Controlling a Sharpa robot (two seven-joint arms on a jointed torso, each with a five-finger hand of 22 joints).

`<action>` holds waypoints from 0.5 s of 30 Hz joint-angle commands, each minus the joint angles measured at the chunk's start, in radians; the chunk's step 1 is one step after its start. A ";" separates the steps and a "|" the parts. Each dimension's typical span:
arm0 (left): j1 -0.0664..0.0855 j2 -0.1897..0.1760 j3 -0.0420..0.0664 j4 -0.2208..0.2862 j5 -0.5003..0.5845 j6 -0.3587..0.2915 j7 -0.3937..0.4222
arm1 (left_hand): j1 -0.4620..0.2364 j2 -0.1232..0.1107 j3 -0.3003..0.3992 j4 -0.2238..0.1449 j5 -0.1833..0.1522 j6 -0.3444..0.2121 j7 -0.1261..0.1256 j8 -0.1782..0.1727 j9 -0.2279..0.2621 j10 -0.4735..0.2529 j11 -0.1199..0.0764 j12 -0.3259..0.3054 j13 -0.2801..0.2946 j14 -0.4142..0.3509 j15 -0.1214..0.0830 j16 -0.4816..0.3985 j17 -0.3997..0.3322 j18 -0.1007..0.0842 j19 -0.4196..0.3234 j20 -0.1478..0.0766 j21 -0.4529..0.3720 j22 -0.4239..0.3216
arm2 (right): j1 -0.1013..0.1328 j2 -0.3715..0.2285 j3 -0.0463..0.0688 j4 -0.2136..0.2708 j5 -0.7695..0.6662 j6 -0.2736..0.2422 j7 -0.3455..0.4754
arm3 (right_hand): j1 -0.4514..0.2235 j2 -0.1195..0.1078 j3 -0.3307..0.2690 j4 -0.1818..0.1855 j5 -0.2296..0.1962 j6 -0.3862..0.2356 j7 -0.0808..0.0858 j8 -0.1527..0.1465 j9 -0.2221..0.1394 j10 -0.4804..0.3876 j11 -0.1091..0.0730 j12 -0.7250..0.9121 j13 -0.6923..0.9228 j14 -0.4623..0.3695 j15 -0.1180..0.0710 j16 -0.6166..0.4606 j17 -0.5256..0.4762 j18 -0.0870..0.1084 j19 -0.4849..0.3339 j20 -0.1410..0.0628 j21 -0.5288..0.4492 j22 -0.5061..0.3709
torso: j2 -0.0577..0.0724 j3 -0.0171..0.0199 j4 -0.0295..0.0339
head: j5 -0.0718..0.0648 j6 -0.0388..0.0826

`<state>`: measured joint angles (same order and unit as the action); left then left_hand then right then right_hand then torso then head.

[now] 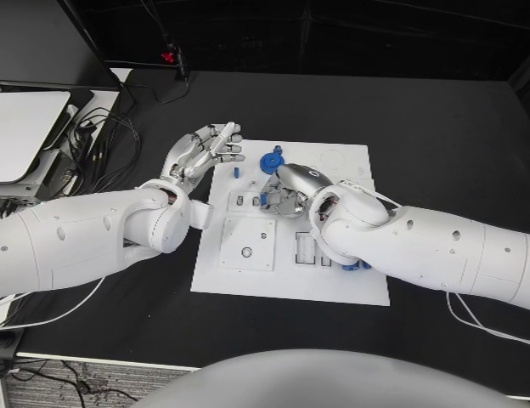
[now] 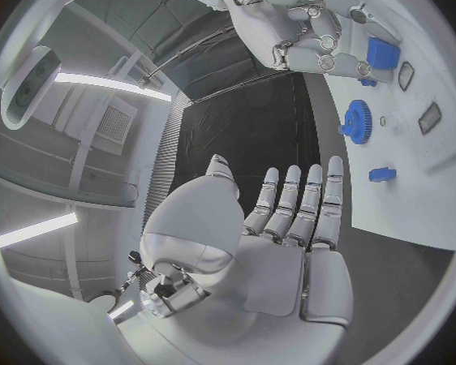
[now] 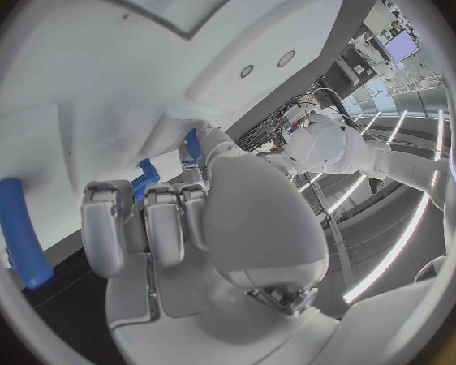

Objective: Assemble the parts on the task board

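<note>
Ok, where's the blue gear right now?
In the head view the blue gear lies on the far part of the task board, between the left hand and the right hand, touching neither.

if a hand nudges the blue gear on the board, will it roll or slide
The blue gear seems to lie flat on the task board, so it would likely slide rather than roll. It looks like stiff, light plastic. Its toothed rim should give fingers some purchase.

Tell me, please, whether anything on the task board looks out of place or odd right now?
Nothing stands out. The task board lies flat on the table, the blue gear sits near its far edge, the left hand hovers with fingers apart, and the right hand works at the board's middle.
</note>
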<state>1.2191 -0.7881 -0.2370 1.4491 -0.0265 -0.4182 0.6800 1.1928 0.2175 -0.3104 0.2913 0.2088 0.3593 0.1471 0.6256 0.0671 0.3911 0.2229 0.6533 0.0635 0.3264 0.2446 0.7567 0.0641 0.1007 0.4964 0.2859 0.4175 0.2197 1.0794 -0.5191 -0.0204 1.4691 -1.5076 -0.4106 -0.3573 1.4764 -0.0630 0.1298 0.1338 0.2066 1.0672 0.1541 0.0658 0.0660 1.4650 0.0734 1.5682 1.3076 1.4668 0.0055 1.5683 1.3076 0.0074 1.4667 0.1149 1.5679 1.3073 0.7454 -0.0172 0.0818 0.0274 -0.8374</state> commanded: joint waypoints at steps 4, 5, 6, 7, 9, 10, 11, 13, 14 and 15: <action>0.002 0.001 0.001 0.001 -0.005 0.001 0.146 | 0.009 0.004 0.000 -0.001 0.005 -0.002 0.120 0.003 0.001 -0.002 0.006 0.005 0.002 -0.001 -0.006 -0.006 -0.001 0.019 0.004 0.002 0.003 -0.001 | 0.000 -0.001 -0.001 0.001 -0.007 0.013 -0.008 | -0.002 -0.008 -0.008 0.001 -0.008 -0.011 0.002 -0.003 0.000 0.106 0.010 0.003 0.263 0.104 0.008 0.002 0.263 -0.007 0.104 0.006 0.003 0.263 | 0.000 -0.0002 0.0002 | -0.001 -0.003; 0.002 0.001 0.001 0.001 -0.005 0.002 0.146 | 0.009 0.004 0.000 -0.001 0.005 -0.002 0.120 0.003 0.001 -0.002 0.006 0.005 0.002 -0.001 -0.006 -0.006 -0.001 0.019 0.004 0.002 0.003 -0.001 | 0.000 -0.001 -0.001 0.001 -0.007 0.011 -0.007 | -0.004 -0.010 -0.009 0.001 -0.009 -0.013 0.002 -0.003 0.000 0.106 0.011 0.003 0.263 0.104 0.009 0.002 0.263 -0.007 0.104 0.007 0.003 0.263 | 0.000 -0.0003 0.0004 | -0.002 -0.003; 0.002 0.001 0.001 0.000 -0.005 0.002 0.146 | 0.009 0.004 0.000 -0.001 0.005 -0.002 0.120 0.003 0.001 -0.002 0.006 0.005 0.002 -0.001 -0.006 -0.006 -0.001 0.019 0.004 0.002 0.003 -0.001 | 0.000 -0.001 -0.001 0.001 -0.007 0.010 -0.006 | -0.009 -0.014 -0.013 0.002 -0.010 -0.018 0.004 -0.004 0.000 0.106 0.013 0.003 0.263 0.104 0.011 0.002 0.263 -0.007 0.104 0.008 0.003 0.263 | 0.000 -0.0003 0.0008 | -0.002 -0.003; 0.002 0.001 0.001 0.000 -0.005 0.002 0.146 | 0.009 0.004 0.000 -0.001 0.005 -0.002 0.120 0.003 0.001 -0.002 0.006 0.005 0.002 -0.001 -0.006 -0.006 -0.001 0.019 0.004 0.002 0.003 -0.001 | 0.000 -0.001 -0.001 0.001 -0.008 0.009 -0.005 | -0.014 -0.018 -0.016 0.004 -0.011 -0.024 0.006 -0.004 -0.001 0.106 0.014 0.003 0.263 0.104 0.012 0.002 0.263 -0.007 0.104 0.010 0.003 0.263 | 0.000 -0.0003 0.0008 | -0.002 -0.003; 0.002 0.001 0.001 0.000 -0.005 0.002 0.146 | 0.009 0.004 0.000 -0.001 0.005 -0.002 0.120 0.003 0.001 -0.002 0.006 0.005 0.002 -0.001 -0.006 -0.006 -0.001 0.019 0.004 0.002 0.003 -0.001 | 0.000 -0.001 -0.001 0.001 -0.011 0.006 -0.003 | -0.027 -0.029 -0.026 0.008 -0.015 -0.044 0.012 -0.005 -0.001 0.106 0.019 0.003 0.263 0.104 0.017 0.002 0.263 -0.007 0.104 0.015 0.003 0.263 | 0.000 -0.0004 0.0006 | -0.003 -0.002; 0.002 0.001 0.001 0.000 -0.005 0.002 0.146 | 0.009 0.004 0.000 -0.001 0.005 -0.002 0.120 0.003 0.001 -0.002 0.006 0.005 0.002 -0.001 -0.006 -0.006 -0.001 0.019 0.004 0.002 0.003 -0.001 | 0.000 -0.001 -0.001 0.001 -0.014 0.004 -0.002 | -0.033 -0.036 -0.032 0.010 -0.018 -0.060 0.015 -0.005 -0.002 0.106 0.022 0.003 0.263 0.104 0.021 0.002 0.263 -0.007 0.104 0.017 0.003 0.263 | 0.000 -0.0004 0.0006 | -0.003 -0.002; 0.002 0.001 0.001 0.000 -0.005 0.002 0.146 | 0.009 0.004 0.000 -0.001 0.005 -0.002 0.120 0.003 0.001 -0.002 0.006 0.005 0.002 -0.001 -0.006 -0.006 -0.001 0.019 0.004 0.002 0.003 -0.001 | 0.000 -0.002 -0.001 0.001 -0.016 0.002 0.000 | -0.039 -0.042 -0.038 0.012 -0.021 -0.072 0.018 -0.006 -0.003 0.106 0.024 0.003 0.263 0.104 0.024 0.002 0.263 -0.007 0.104 0.020 0.003 0.263 | 0.000 -0.0004 0.0006 | -0.003 -0.002; 0.002 0.001 0.001 0.000 -0.005 0.002 0.146 | 0.009 0.004 0.000 -0.001 0.005 -0.002 0.120 0.003 0.001 -0.002 0.006 0.005 0.002 -0.001 -0.006 -0.006 -0.001 0.019 0.004 0.002 0.003 -0.001 | 0.000 -0.002 -0.001 0.002 -0.018 -0.003 0.003 | -0.047 -0.052 -0.051 0.015 -0.026 -0.095 0.023 -0.005 -0.002 0.106 0.029 0.003 0.263 0.104 0.029 0.002 0.263 -0.007 0.104 0.025 0.003 0.263 | 0.000 -0.0005 0.0006 | -0.005 -0.002; 0.002 0.001 0.001 0.000 -0.005 0.002 0.146 | 0.009 0.004 0.000 -0.001 0.005 -0.002 0.120 0.003 0.001 -0.002 0.006 0.005 0.002 -0.001 -0.006 -0.006 -0.001 0.019 0.004 0.002 0.003 -0.001 | 0.000 -0.002 -0.001 0.002 -0.019 -0.007 0.005 | -0.049 -0.057 -0.057 0.017 -0.031 -0.105 0.025 -0.005 -0.002 0.106 0.031 0.003 0.263 0.104 0.032 0.002 0.263 -0.007 0.104 0.027 0.003 0.263 | 0.000 -0.0005 0.0006 | -0.005 -0.002; 0.002 0.002 0.001 0.000 -0.005 0.002 0.146 | 0.009 0.004 0.000 -0.001 0.005 -0.002 0.120 0.003 0.001 -0.002 0.006 0.005 0.002 -0.001 -0.006 -0.006 -0.001 0.019 0.004 0.002 0.003 -0.001 | 0.000 -0.003 -0.001 0.002 -0.020 -0.009 0.006 | -0.050 -0.059 -0.060 0.019 -0.033 -0.111 0.027 -0.004 -0.002 0.106 0.032 0.003 0.263 0.104 0.033 0.002 0.263 -0.007 0.104 0.029 0.003 0.263 | 0.000 -0.0006 0.0005 | -0.005 -0.001</action>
<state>1.2191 -0.7872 -0.2370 1.4479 -0.0265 -0.4181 0.6800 1.1928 0.2175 -0.3103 0.2913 0.2088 0.3593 0.1471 0.6256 0.0669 0.3911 0.2229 0.6533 0.0635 0.3264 0.2446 0.7567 0.0641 0.1007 0.4964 0.2858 0.4175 0.2198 1.0781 -0.5210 -0.0210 1.4694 -1.5149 -0.4114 -0.3578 1.4245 -0.1148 0.0718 0.1542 0.1766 0.9609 0.1813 0.0659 0.0644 1.4682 0.0989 1.5683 1.3076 1.4668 0.0342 1.5683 1.3074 0.0074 1.4656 0.1388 1.5679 1.3073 0.7453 -0.0175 0.0823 0.0226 -0.8396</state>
